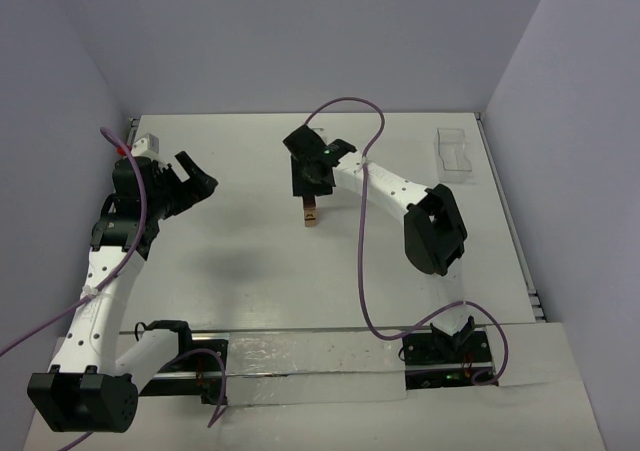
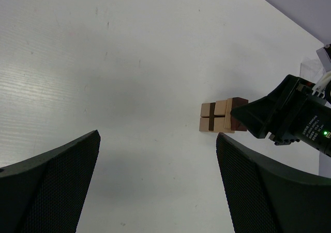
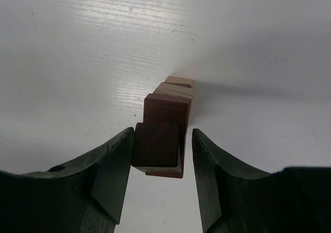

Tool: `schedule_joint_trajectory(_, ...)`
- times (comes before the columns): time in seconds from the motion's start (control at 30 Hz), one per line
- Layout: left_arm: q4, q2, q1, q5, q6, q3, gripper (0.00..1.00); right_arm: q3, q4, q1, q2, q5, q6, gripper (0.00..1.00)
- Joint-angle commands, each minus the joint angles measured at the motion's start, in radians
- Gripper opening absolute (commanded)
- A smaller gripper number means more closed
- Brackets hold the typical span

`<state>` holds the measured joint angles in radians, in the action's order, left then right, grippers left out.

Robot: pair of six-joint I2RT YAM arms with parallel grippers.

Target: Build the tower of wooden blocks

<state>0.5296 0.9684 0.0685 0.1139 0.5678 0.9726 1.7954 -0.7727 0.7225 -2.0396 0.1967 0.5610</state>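
Top view first. At the middle of the white table [image 1: 250,271], the tower [image 1: 311,214]: a slim upright column one cube wide, well clear of every edge. Directly over it, the right jaws, pointing down at the end of the right arm [image 1: 400,186], which reaches in from the right. Too small here to tell how wide apart. At the left side, the left jaws, spread wide, raised above the table and well apart from the tower. In the far right corner, a clear plastic tray [image 1: 458,151], well away from both arms.

Left wrist view next. Own fingers [image 2: 51,191] in the bottom corners, spread wide, only bare table between them. Ahead, the tower, lying sideways in this view because of the camera's tilt. Tan cubes [image 2: 214,117] toward the table end, a dark brown one toward the end covered by the black right jaws.

Right wrist view last. Straight down the column: a dark reddish-brown cube [image 3: 156,145] on top, sitting slightly to the left of the brown cube beneath it. Tan cubes lower still. Right jaws partly spread, one finger [image 3: 111,176] on each side of the top cube. Finger on the view's left touching it, a thin gap beside the other.
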Motion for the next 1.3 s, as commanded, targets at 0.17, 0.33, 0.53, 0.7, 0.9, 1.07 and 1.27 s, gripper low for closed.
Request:
schedule_joint_trajectory(0.17,-0.039,-0.016,-0.004,0.018,0.000,0.001,0.99,0.041,0.001,-0.014,-0.008,0.012,0.014,0.54)
schedule_joint_trajectory(0.33,-0.039,-0.017,-0.004,0.017,-0.002,0.000,0.99,0.041,0.000,-0.015,-0.007,0.010,0.017,0.52)
schedule_joint_trajectory(0.53,-0.040,-0.017,-0.004,0.018,0.000,-0.002,0.99,0.039,0.000,-0.015,-0.005,0.009,0.019,0.48)
schedule_joint_trajectory(0.7,-0.040,-0.018,-0.004,0.018,0.000,-0.002,0.99,0.039,0.000,-0.015,-0.004,0.009,0.018,0.56)
schedule_joint_trajectory(0.9,-0.039,-0.017,-0.004,0.018,-0.003,0.000,0.99,0.041,0.003,-0.015,0.012,-0.009,0.012,0.97)
schedule_joint_trajectory(1.07,-0.032,-0.009,-0.004,0.035,-0.030,0.013,0.99,0.032,0.011,-0.012,0.053,-0.030,-0.007,1.00)
schedule_joint_trajectory(1.27,0.001,0.030,-0.004,0.112,-0.120,0.078,0.99,-0.010,0.052,-0.011,0.192,-0.052,-0.078,1.00)
